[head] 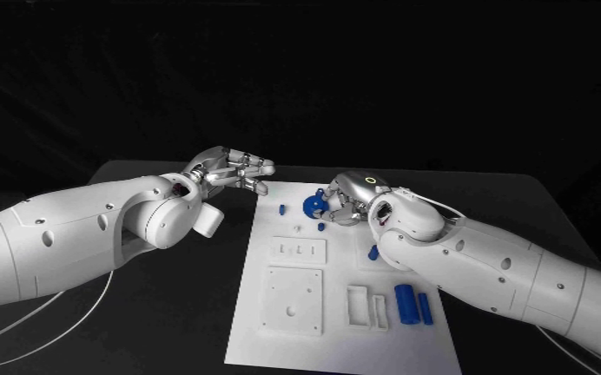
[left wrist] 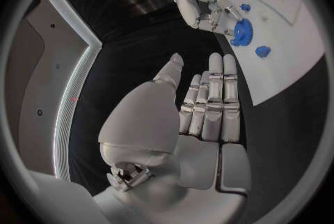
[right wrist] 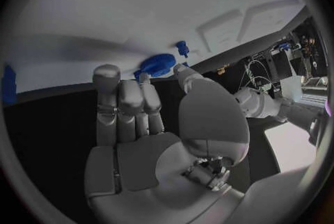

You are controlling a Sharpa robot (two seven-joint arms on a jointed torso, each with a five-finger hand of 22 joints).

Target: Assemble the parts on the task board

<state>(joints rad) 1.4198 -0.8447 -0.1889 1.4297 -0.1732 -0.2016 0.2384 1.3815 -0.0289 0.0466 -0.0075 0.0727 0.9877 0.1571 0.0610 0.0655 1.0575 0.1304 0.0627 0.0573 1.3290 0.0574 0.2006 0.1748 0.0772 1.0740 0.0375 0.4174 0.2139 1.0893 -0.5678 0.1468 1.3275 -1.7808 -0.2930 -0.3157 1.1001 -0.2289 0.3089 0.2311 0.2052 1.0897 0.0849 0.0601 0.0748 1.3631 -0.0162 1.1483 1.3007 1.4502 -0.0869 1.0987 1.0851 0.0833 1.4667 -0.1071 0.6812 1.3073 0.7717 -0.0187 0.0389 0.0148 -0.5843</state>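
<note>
The white task board (head: 357, 349) lies lengthwise in the middle of the black table. My right hand (head: 351, 197) is over its far end and pinches a blue gear (head: 318, 206) between thumb and fingers, low over the plate. The left wrist view shows the same gear (left wrist: 242, 32) at the right hand's fingertips (left wrist: 224, 22), and it appears again in the right wrist view (right wrist: 158, 64). A small blue part (head: 283, 210) stands just left of the gear. My left hand (head: 233, 171) hovers off the board's far left corner, fingers apart, holding nothing.
Two blue cylinders (head: 405, 300) lie side by side near the board's right edge, and another small blue piece (head: 373, 253) sits by my right forearm. Raised white blocks (head: 294, 299) occupy the board's middle. Black table (head: 175, 323) flanks the board on both sides.
</note>
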